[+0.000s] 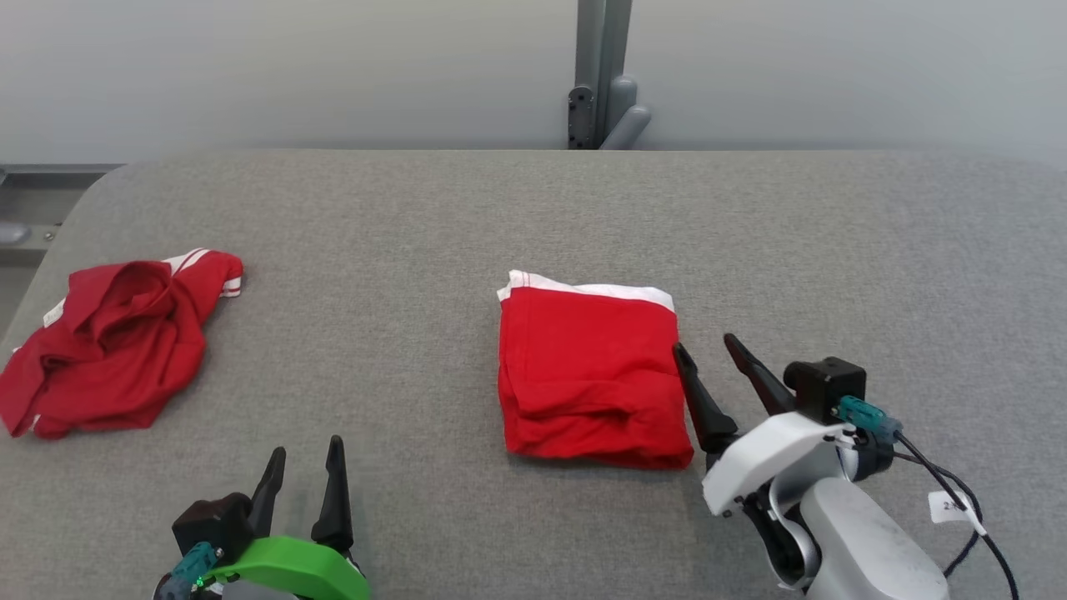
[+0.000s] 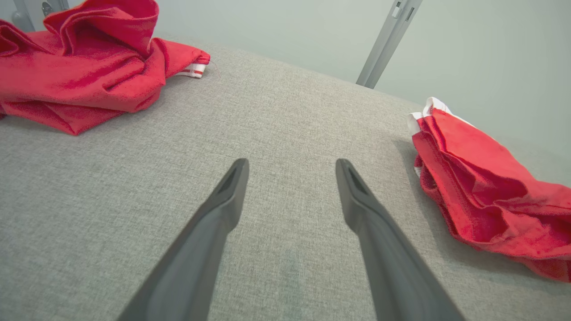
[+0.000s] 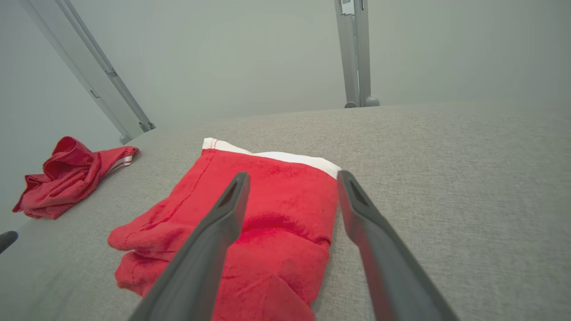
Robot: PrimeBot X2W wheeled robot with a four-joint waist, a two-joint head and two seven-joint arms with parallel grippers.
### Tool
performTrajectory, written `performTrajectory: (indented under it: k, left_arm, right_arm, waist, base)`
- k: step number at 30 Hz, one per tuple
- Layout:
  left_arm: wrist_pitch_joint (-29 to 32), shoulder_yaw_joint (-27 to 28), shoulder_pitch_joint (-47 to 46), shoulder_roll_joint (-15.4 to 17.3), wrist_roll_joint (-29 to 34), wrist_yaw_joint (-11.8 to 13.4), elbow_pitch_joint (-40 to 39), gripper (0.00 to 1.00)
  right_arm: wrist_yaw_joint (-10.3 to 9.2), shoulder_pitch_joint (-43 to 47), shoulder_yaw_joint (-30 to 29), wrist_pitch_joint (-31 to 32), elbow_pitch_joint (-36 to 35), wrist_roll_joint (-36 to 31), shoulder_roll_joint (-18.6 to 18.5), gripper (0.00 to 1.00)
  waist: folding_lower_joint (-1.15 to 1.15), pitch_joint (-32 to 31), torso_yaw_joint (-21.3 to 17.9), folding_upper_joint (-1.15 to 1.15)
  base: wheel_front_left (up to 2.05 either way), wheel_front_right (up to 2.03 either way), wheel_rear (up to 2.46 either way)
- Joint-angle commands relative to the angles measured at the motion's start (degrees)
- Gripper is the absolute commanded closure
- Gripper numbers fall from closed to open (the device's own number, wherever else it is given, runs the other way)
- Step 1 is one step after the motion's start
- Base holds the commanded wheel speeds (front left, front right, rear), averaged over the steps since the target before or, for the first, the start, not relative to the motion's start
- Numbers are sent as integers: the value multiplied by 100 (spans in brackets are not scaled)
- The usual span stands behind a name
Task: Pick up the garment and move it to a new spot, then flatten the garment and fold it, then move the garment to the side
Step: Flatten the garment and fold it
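Wide-open left claw (image 1: 307, 445) and right claw (image 1: 703, 342) hover over grey cloth table (image 1: 375, 250), pale wall (image 1: 250, 67) behind.

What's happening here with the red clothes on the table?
A two-armed robot is folding laundry on a grey table. One red garment lies folded near the middle; the right gripper is open at its right edge, holding nothing. The left gripper is open too, over bare table near the robot. A second red garment lies crumpled at the left, untouched.
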Motion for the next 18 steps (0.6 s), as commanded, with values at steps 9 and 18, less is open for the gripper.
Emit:
performTrajectory:
  k: [9,18]
  left_arm:
    - [6,384,349,22,371,59,-292,0]
    - [6,672,714,22,462,52,-620,0]
  right_arm:
    - [-3,853,-890,-16,-553,-717,4,0]
    - [-3,1393,-1230,-16,-719,-929,67,0]
  waist:
    - [0,-219,-602,49]
    - [0,-362,-725,49]
  base:
    - [0,0,0]
    - [0,0,0]
